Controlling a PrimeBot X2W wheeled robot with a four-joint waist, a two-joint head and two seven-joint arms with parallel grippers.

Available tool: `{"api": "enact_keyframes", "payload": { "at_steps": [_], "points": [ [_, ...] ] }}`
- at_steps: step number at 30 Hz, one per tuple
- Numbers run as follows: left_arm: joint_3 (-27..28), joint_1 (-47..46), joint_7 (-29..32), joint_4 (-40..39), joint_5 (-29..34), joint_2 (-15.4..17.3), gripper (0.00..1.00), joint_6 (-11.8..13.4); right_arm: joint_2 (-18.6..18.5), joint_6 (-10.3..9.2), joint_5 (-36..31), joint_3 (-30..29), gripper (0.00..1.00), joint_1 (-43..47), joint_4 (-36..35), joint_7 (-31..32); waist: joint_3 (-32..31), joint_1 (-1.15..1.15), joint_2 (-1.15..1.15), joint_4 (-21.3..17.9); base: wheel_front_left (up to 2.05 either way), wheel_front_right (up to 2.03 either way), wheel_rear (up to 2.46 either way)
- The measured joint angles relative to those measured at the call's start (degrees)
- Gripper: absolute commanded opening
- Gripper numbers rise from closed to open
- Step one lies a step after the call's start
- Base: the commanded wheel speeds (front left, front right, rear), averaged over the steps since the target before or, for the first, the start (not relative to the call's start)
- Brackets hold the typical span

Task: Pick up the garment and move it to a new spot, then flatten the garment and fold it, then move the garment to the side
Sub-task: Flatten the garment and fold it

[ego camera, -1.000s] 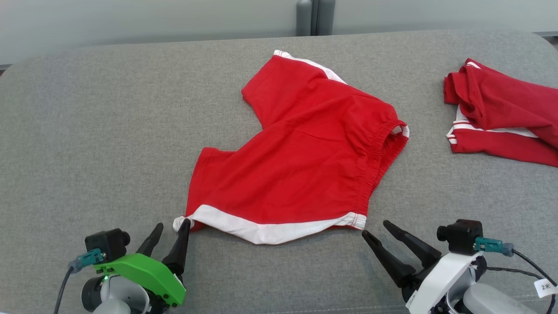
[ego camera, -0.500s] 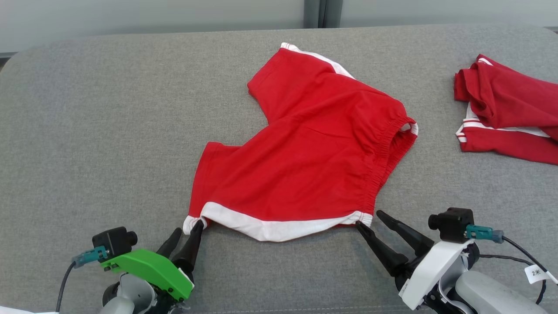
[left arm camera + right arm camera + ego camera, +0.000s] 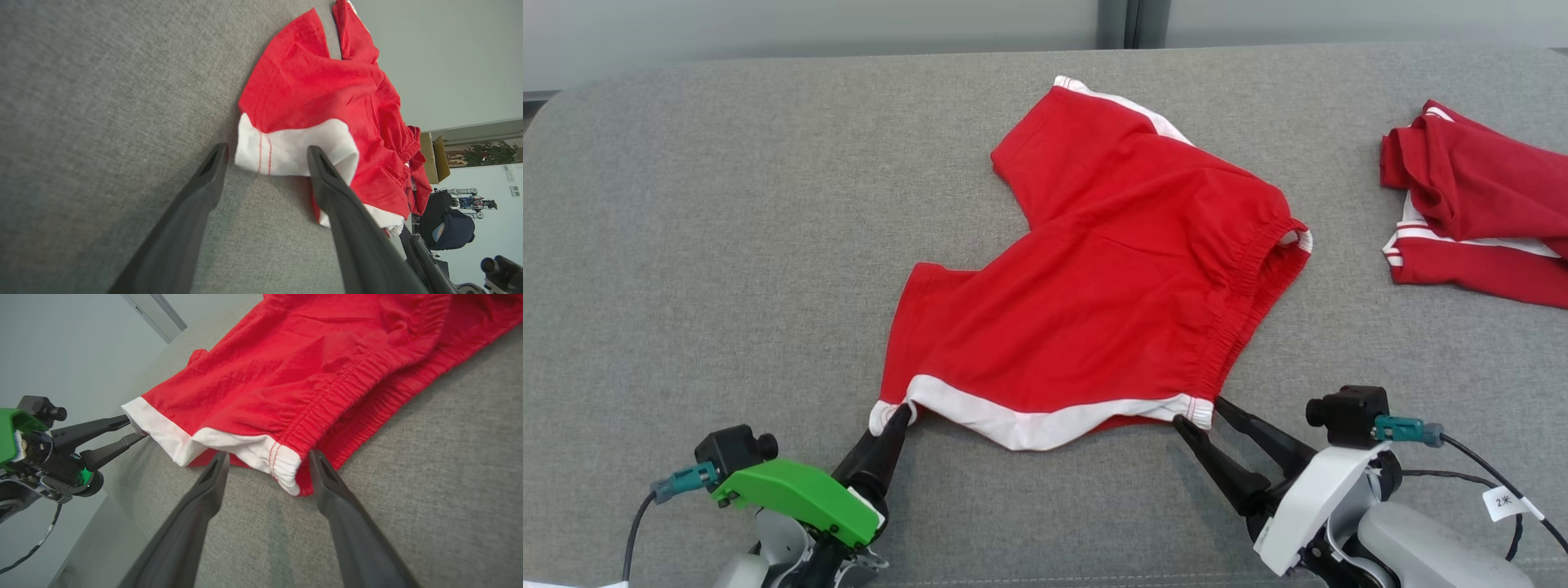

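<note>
The garment (image 3: 1111,278) is a pair of red shorts with white trim, lying spread on the grey padded surface (image 3: 727,245). My left gripper (image 3: 894,412) is at its near left hem corner. In the left wrist view the open fingers (image 3: 266,149) straddle that white corner of the garment (image 3: 318,90). My right gripper (image 3: 1201,411) is at the near right waistband corner. In the right wrist view its open fingers (image 3: 268,454) stand on either side of the white end of the garment (image 3: 286,375). Neither gripper has closed on the cloth.
A second red-and-white garment (image 3: 1478,212) lies crumpled at the right edge of the surface. Bare grey surface extends to the left of the shorts and along the front. The right wrist view shows my left gripper (image 3: 130,430) across the hem.
Both grippers have moved forward to the near corners of the shorts, and their open fingers now straddle the cloth. The head camera has shifted a little.
</note>
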Motion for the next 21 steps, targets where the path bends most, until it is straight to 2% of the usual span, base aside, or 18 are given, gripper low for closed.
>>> {"api": "enact_keyframes", "payload": {
  "at_steps": [5, 6, 7, 8, 9, 11, 21],
  "points": [
    [0.02, -0.07, 1.22, 0.2, -0.58, 0.01, 1.0, -0.49, 0.18, 0.0, 0.85, 0.66, 1.0, -1.41, 0.89, 0.0, 0.18, 0.0, 0.0, 0.16, 0.0, 0.0, 0.0],
    [-0.01, -0.11, 1.43, 0.25, -0.58, 0.02, 0.9, -0.52, 0.21, 0.0, 1.04, 0.87, 1.0, -1.7, 1.07, 0.0, 0.21, 0.0, 0.0, 0.19, 0.0, 0.0, 0.0],
    [-0.04, -0.18, 1.48, 0.29, -0.58, 0.02, 0.68, -0.55, 0.22, 0.0, 1.27, 1.07, 0.84, -1.95, 1.21, 0.0, 0.25, 0.0, 0.0, 0.22, 0.0, 0.0, 0.0],
    [-0.08, -0.23, 1.9, 0.34, -0.59, 0.02, 0.42, -0.57, 0.23, 0.0, 1.52, 1.25, 0.58, -2.1, 1.33, 0.0, 0.27, 0.0, 0.0, 0.25, 0.0, 0.0, 0.0],
    [-0.13, -0.25, 2.14, 0.42, -0.6, 0.02, 0.29, -0.62, 0.24, 0.0, 1.78, 1.47, 0.43, -2.16, 1.47, 0.0, 0.29, 0.0, 0.0, 0.28, 0.0, 0.0, 0.0],
    [-0.14, -0.27, 2.26, 0.66, -0.76, 0.02, 0.0, -1.07, 0.26, 0.0, 2.26, 1.85, 0.0, -2.2, 1.8, 0.0, 0.29, 0.0, 0.0, 0.32, 0.0, 0.0, 0.0],
    [0.31, -0.48, 1.83, 0.74, -0.84, 0.92, 0.0, -2.0, -0.07, 0.0, 3.94, 2.3, 0.0, -3.13, 1.91, 0.0, -0.09, 0.0, 0.0, 0.04, 0.0, 0.0, 0.0]
  ]
}}
